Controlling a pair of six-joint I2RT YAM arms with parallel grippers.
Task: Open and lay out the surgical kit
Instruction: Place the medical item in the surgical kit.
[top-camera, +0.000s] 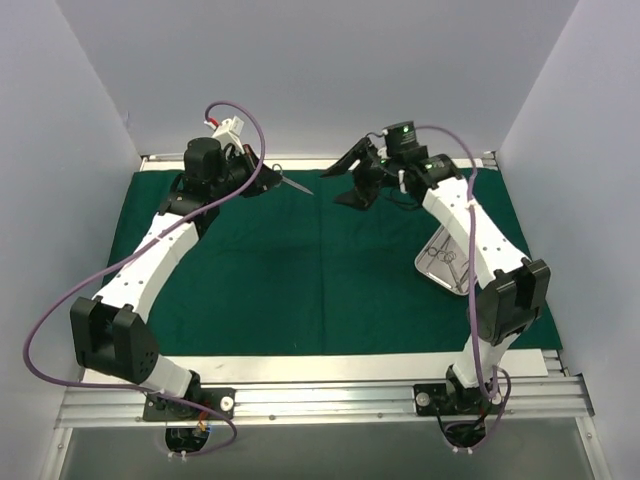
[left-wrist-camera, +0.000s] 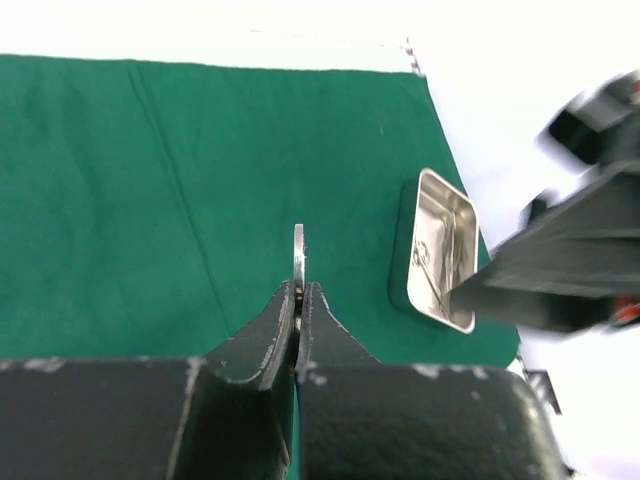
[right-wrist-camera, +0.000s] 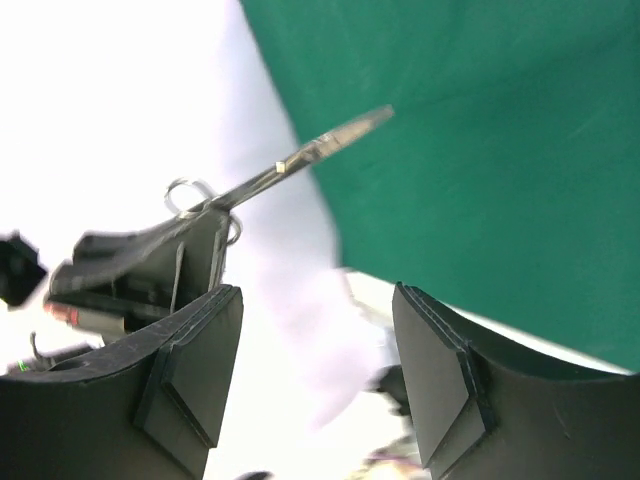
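The dark green drape lies spread flat over the table. The steel tray sits on its right side, partly under my right arm, with thin instruments inside; it also shows in the left wrist view. My left gripper is at the far left, shut on silver scissors whose blades point right, held above the drape. The scissors show edge-on in the left wrist view and fully in the right wrist view. My right gripper is open and empty, facing the scissors tip.
A white table strip runs along the drape's near edge. White walls enclose the left, back and right. A metal rail carries both arm bases at the front.
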